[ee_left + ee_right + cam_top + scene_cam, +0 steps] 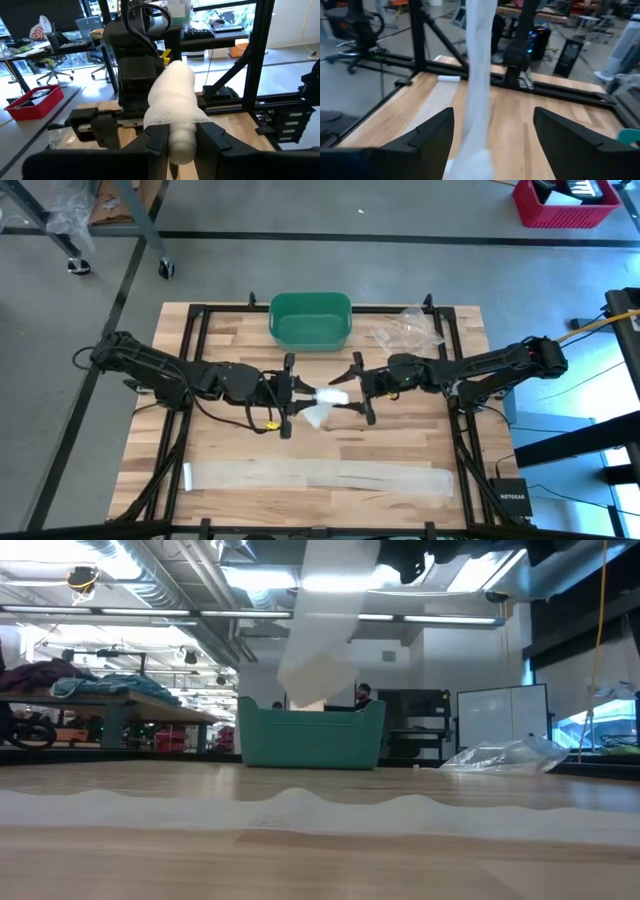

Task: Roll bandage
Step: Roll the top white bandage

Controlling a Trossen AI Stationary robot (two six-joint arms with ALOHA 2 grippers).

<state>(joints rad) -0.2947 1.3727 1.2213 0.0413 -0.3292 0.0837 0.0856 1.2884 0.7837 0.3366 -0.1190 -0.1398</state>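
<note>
1. Nearest the low camera, a long flat strip of bandage [320,808] is laid across the wooden table [400,445], running along the front edge in the high view [318,476].
2. Above the middle of the table, a partly rolled bandage [322,402] is held up in the air between the two arms; in the low view it is seen hanging down from the top [325,630].
3. The left gripper [290,392] is clenched on the rolled end of that bandage, as shown in the left wrist view, where the white roll [176,107] is pinched between the two dark fingers [156,145].
4. The right gripper [362,392] is positioned facing the left one, just beside the bandage, with its jaws spread wide and released.
5. In the right wrist view a loose length of bandage [481,75] is seen passing between the open fingers [427,137]; contact with either finger cannot be made out, and it seems to hang free.
6. A green tub [311,320] is placed at the back of the table, behind both grippers.
7. A crumpled clear plastic bag [408,330] is lying to the right of the tub, near the back right corner.
</note>
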